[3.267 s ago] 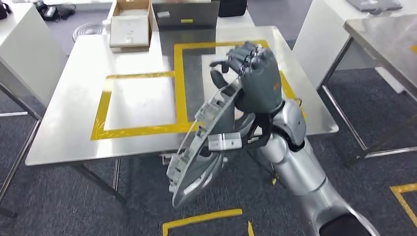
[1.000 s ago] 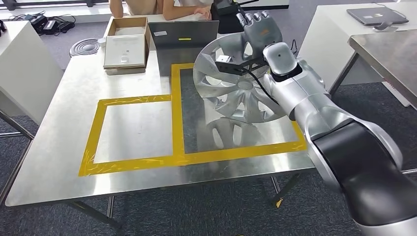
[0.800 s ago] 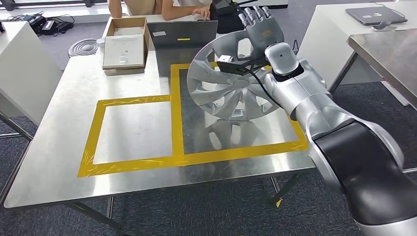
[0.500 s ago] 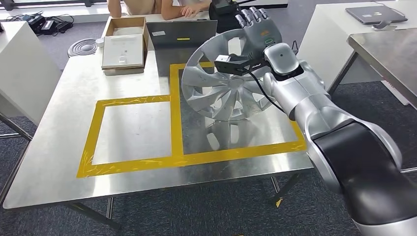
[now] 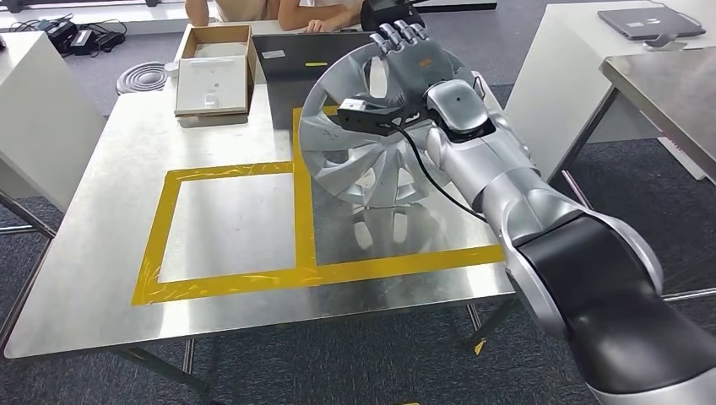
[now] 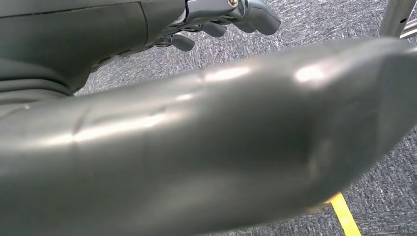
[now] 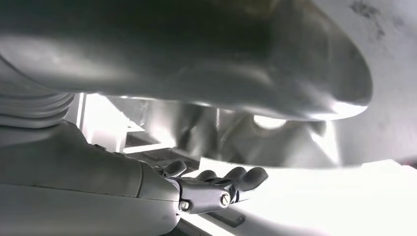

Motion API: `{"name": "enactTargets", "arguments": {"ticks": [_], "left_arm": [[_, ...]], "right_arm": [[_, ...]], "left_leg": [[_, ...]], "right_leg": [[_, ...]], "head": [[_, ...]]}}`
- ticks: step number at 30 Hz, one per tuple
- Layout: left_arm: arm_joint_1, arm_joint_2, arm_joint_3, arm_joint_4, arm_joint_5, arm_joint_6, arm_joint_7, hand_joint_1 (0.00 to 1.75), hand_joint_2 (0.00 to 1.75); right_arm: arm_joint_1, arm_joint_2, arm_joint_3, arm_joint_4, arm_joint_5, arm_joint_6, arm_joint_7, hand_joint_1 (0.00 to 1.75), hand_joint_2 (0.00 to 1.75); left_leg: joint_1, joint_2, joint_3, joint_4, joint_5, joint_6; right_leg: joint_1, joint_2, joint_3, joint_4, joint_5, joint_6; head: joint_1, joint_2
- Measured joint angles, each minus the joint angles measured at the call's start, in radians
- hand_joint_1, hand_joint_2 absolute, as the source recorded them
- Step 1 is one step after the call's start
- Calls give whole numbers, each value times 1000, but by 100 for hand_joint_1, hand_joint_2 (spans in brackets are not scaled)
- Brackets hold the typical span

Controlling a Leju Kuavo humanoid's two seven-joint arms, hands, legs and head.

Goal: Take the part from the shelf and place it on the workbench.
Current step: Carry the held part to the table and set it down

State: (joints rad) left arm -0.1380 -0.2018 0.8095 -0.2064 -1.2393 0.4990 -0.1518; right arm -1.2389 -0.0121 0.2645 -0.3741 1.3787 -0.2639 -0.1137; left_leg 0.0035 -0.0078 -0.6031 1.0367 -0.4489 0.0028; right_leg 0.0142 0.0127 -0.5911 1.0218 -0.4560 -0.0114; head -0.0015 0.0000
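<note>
- The right hand [image 5: 414,63], dark grey with a silver arm behind it, grips the upper rim of a round silver plastic wheel cover with curved spokes [image 5: 363,160].
- The wheel cover stands tilted on edge, its spoked face turned toward the head camera; its lower edge is at or just above the stainless-steel tabletop [image 5: 101,211], and contact cannot be told.
- It sits inside the right-hand yellow tape rectangle [image 5: 397,263], with its reflection showing on the metal below it.
- A second yellow tape rectangle [image 5: 165,219] lies to the left, sharing one tape edge with the first.
- In the right wrist view the fingers [image 7: 236,178] curl against the pale inner side of the wheel cover [image 7: 275,142], under the thick grey thumb.
- The left hand [image 6: 147,24] hangs over grey carpet floor [image 6: 314,24]; its dark fingers [image 6: 255,14] curl inward with nothing in them.
- At the far edge of the tabletop sit an open brown cardboard box [image 5: 215,55] and a grey laptop lid [image 5: 312,51].
- A person's forearms [image 5: 312,15] rest behind the laptop.
- A coiled grey cable [image 5: 143,80] lies on the floor beside the box.
</note>
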Motion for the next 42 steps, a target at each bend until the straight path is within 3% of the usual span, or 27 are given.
{"name": "enactTargets", "arguments": {"ticks": [15, 20, 22, 24, 26, 27, 28, 29, 31, 33, 35, 38, 42], "left_arm": [[-1, 15, 2, -1, 13, -18, -6, 0, 0], [-3, 19, 2, -1, 13, -38, -21, 0, 0], [-3, 19, 2, -1, 11, -44, -27, 0, 0], [-4, 19, 2, -1, 5, -47, -32, 0, 0], [-3, 19, 1, -2, 1, -49, -35, 0, 0], [-2, 20, 1, -2, 0, -50, -36, 0, 0], [-1, 20, 1, -2, -1, -50, -37, 0, 0], [-1, 20, 1, -2, -3, -50, -37, 0, 0], [-1, 21, 0, -2, -6, -51, -35, 0, 0], [-2, 22, -1, -1, -10, -51, -32, 0, 0], [-2, 23, -4, -1, -14, -52, -30, 0, 0], [0, 24, -9, -1, -16, -52, -27, 0, 0], [0, 25, -9, -1, -16, -52, -26, 0, 0]], "right_arm": [[14, 12, -89, -37, -32, -3, -25, 0, 0], [30, 12, -98, -42, -37, -9, -28, 0, 0], [36, 10, -100, -49, -38, -12, -30, 0, 0], [41, 7, -103, -54, -39, -19, -37, 0, 0], [53, 5, -109, -57, -46, -24, -48, 0, 0], [62, 4, -113, -58, -49, -26, -53, 0, 0], [70, 3, -116, -60, -53, -28, -59, 0, 0], [75, 2, -119, -63, -55, -30, -64, 0, 0], [78, 2, -121, -72, -59, -35, -74, 0, 0], [79, 2, -121, -80, -60, -38, -81, 0, 0], [83, 3, -121, -85, -59, -39, -85, 0, 0], [87, 7, -121, -92, -59, -39, -92, 0, 0], [87, 9, -121, -94, -59, -38, -95, 0, 0]], "left_leg": [[-4, 0, -4, 2, -2, 3], [-9, 0, -4, 1, -3, 12], [-3, 4, 0, -9, 6, 19], [3, 8, 1, -19, 15, 26], [4, 10, -3, -20, 18, 28], [6, 10, -4, -19, 18, 27], [7, 10, -5, -17, 18, 26], [9, 10, -7, -14, 17, 24], [13, 10, -10, -7, 15, 14], [15, 10, -15, -2, 16, -2], [15, 9, -19, -4, 23, -18], [18, 6, -23, -5, 23, -35], [19, 6, -29, 5, 9, -37]], "right_leg": [[-4, -1, -4, -1, 0, 3], [-9, 0, -3, -3, 2, 12], [-8, 1, -7, 7, -10, 19], [-9, 0, -37, 77, -60, 27], [-17, -2, -94, 206, -124, 35], [-21, -3, -116, 255, -138, 39], [-26, -4, -122, 272, -133, 42], [-30, -6, -111, 248, -109, 45], [-36, -9, -47, 122, -45, 48], [-33, -6, -1, 27, -12, 43], [-25, -3, 1, 12, -8, 30], [-28, -7, -4, 2, 2, 9], [-31, -10, -6, -2, 7, 1]], "head": [[0, 0], [0, 0], [1, 0], [4, 0], [6, 0], [6, 0], [6, 0], [6, 0], [6, 0], [6, 0], [5, 0], [5, 0], [5, 0]]}}
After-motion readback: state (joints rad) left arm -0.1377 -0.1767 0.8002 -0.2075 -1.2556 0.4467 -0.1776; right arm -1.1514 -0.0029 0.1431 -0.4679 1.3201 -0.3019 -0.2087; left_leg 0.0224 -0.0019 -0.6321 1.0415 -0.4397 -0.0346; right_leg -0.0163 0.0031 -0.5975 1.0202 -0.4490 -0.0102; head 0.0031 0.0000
